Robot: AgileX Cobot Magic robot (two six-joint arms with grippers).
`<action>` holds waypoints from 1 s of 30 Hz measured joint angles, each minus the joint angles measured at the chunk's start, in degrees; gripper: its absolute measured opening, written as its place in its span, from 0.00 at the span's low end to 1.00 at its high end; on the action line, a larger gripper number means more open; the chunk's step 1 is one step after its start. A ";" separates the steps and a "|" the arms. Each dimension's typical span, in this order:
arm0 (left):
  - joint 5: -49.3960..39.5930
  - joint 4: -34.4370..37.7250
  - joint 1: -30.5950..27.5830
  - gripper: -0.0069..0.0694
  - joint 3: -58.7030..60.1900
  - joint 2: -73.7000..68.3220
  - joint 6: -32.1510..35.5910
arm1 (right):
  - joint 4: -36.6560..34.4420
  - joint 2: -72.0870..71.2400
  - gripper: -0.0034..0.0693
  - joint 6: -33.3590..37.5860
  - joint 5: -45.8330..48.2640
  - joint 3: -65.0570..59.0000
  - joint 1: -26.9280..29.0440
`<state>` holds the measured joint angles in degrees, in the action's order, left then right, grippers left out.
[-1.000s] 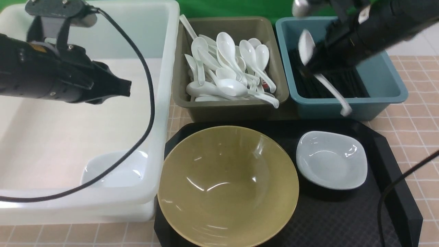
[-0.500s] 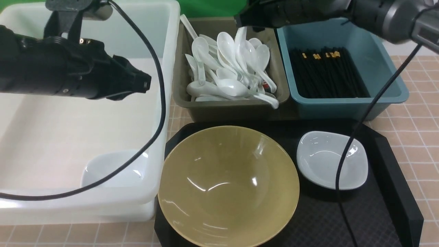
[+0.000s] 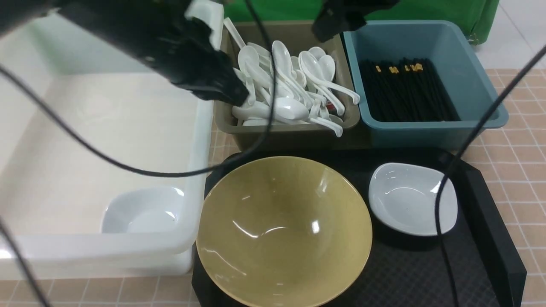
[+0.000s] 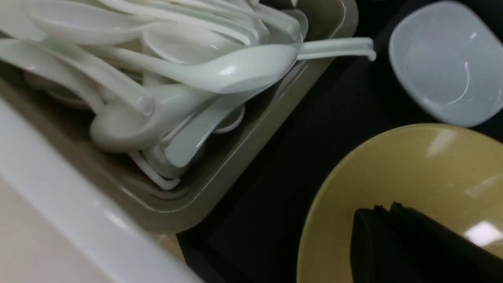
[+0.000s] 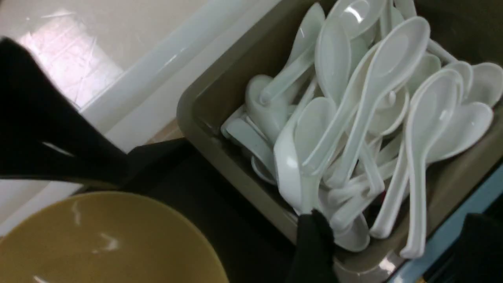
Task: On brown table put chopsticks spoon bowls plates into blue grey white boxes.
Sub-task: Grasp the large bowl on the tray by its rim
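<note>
Bowl (image 3: pixel 283 230) sits on the black tray (image 3: pixel 426 273) beside the white tub (image 3: pixel 200 140), so I should spread my narrow, empty left end effector (image 4: pixel 383 214) and pinch its rim squarely; right end effector (image 5: pixel 395 241) hangs wide, empty, over the grey bin (image 3: pixel 290 136).

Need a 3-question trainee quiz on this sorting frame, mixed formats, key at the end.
1. True or false: the chopsticks lie in the blue bin.
2. Fill in: one white plate sits in the white tub; a second white plate sits on the ___.
3. The spoons are piled in: A) blue bin B) grey bin C) white tub.

Key: 1 true. 2 black tray. 3 B.
</note>
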<state>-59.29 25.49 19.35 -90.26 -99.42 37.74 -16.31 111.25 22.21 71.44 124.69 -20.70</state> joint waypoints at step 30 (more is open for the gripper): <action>-8.92 -10.25 8.31 0.21 -5.97 -18.80 -8.98 | 3.78 -19.99 0.35 6.47 0.36 -29.67 0.07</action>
<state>-68.21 15.24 27.66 -96.23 -118.22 28.76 -12.53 91.26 28.68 71.80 95.01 -20.63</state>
